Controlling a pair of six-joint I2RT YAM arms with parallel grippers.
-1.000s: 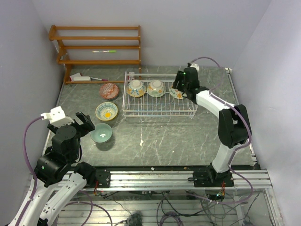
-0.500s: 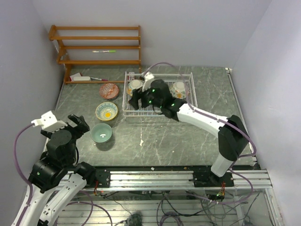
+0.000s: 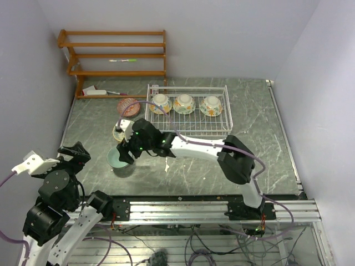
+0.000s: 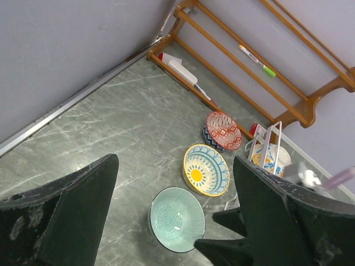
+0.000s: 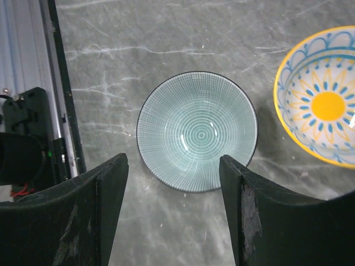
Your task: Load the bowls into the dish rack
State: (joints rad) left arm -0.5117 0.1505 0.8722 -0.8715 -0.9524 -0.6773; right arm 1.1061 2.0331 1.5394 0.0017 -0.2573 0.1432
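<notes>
On the near left part of the table point(image 3: 277, 144), the right gripper point(image 3: 125, 153) hangs directly above the teal bowl point(image 5: 197, 131). Its 2 fingers point(image 5: 105, 210) are spread wide and hold nothing; in the wrist view one finger stands at each side of the bowl's rim. Whether they touch the bowl, I cannot tell. Just behind the teal bowl sits the yellow-blue bowl point(image 4: 206, 169), and further back, near the wooden shelf point(image 3: 113, 55), the reddish bowl point(image 3: 128, 106). These 3 stand on the table, outside the dish rack point(image 3: 188, 131). Inside the rack, 3 bowls point(image 3: 184, 103) are placed side by side along its far side. The left gripper point(image 3: 72, 156) is at the near left corner, apart from all bowls, with its jaws wide apart and empty; its wrist camera looks down on the 3 loose bowls.
</notes>
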